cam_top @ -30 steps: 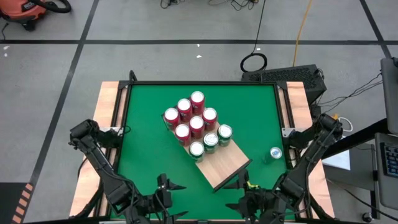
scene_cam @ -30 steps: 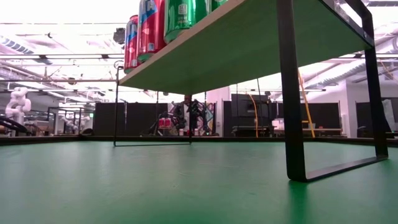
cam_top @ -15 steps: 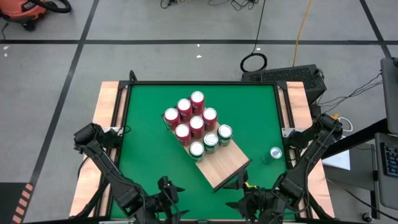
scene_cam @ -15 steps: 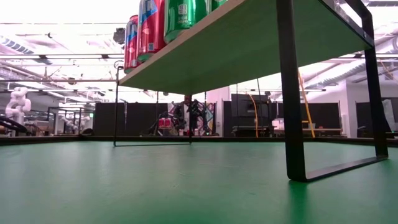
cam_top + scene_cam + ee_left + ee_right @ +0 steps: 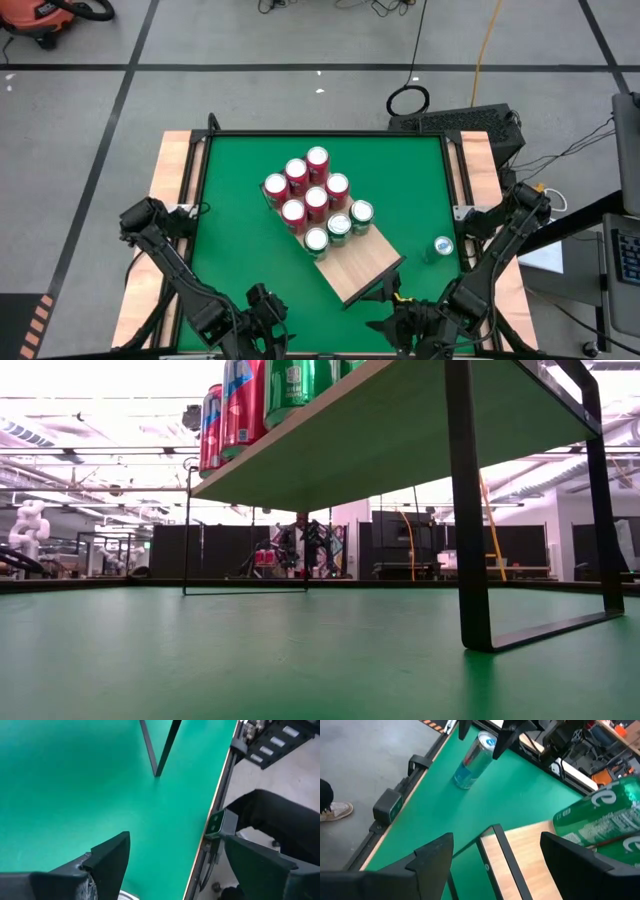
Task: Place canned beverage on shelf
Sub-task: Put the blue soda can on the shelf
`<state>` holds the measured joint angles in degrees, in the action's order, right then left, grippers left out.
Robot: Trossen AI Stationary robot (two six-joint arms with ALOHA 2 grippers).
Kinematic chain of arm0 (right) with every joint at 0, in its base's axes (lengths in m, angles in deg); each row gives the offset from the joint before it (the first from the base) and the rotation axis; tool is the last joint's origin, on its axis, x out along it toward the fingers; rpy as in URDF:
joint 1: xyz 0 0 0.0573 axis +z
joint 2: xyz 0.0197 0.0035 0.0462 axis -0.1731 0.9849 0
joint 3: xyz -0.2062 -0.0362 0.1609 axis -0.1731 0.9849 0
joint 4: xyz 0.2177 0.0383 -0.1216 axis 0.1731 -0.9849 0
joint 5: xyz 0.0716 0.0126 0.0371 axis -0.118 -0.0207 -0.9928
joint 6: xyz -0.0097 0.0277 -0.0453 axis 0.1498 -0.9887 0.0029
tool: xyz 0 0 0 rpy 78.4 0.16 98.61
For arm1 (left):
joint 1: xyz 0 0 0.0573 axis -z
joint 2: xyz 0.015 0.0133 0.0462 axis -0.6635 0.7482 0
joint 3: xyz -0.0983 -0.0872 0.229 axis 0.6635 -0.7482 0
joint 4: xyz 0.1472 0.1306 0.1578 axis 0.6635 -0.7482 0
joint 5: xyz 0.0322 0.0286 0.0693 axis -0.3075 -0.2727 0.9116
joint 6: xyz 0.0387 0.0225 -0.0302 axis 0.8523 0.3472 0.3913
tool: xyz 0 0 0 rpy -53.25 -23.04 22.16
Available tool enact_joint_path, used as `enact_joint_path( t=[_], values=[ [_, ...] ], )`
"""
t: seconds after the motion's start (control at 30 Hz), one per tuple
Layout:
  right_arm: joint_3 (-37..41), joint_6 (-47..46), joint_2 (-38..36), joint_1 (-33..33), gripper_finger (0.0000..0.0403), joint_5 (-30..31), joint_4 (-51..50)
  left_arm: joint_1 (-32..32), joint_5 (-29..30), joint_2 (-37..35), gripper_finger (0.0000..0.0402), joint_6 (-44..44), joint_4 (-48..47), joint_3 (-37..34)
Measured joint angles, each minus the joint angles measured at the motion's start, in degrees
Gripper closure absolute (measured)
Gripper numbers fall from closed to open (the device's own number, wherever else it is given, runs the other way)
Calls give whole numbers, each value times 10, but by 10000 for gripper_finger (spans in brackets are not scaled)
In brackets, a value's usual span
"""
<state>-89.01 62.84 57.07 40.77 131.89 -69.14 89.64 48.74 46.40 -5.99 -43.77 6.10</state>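
Note:
The shelf (image 5: pixel 362 262) is a light wooden board on thin dark legs, standing slantwise mid-table. Several red cans (image 5: pixel 305 190) and three green ones (image 5: pixel 339 226) stand upright on its far half. A blue-and-silver can (image 5: pixel 443 246) stands on its base on the green table near the right edge; it also shows in the right wrist view (image 5: pixel 472 762). My left gripper (image 5: pixel 262 298) hovers open over the near edge, left of the shelf, nothing between its fingers (image 5: pixel 175 840). My right gripper (image 5: pixel 390 298) hovers open at the shelf's near corner (image 5: pixel 497 837).
The low view looks under the shelf, with a dark leg loop (image 5: pixel 465 510) close by and cans (image 5: pixel 240 410) above. A raised dark rim (image 5: pixel 200 200) borders the table. Open green surface lies left of the shelf (image 5: pixel 225 230) and around the blue can.
My left gripper has sunk a little toward the table near its near edge and has rolled about its own axis, so its fingers now stand differently in the high view. The cans, the shelf and my right arm have kept still.

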Motion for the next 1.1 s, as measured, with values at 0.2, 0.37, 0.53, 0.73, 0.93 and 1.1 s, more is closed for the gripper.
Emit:
enact_joint_path(
  t=[0.2, 0.37, 0.53, 0.73, 0.93, 1.1],
  values=[
    [0, -25, 0, 3, 115, 0, -12, 0, -28, 0, 80, -1, -41, 0],
    [0, -44, 0, 10, 115, 0, -12, 0, -40, 0, 80, 32, -62, 0],
    [0, -46, 0, 12, 115, 0, -11, -5, -42, 0, 80, 77, -108, 30],
    [0, -62, 0, 11, 115, 1, -10, -6, -67, -1, 80, 74, -163, 63],
    [0, -67, 0, 11, 115, 1, -9, 2, -94, -1, 80, 74, -188, 63],
    [0, -67, 0, 11, 115, 1, -11, 4, -94, -1, 80, 74, -197, 62]
  ],
)
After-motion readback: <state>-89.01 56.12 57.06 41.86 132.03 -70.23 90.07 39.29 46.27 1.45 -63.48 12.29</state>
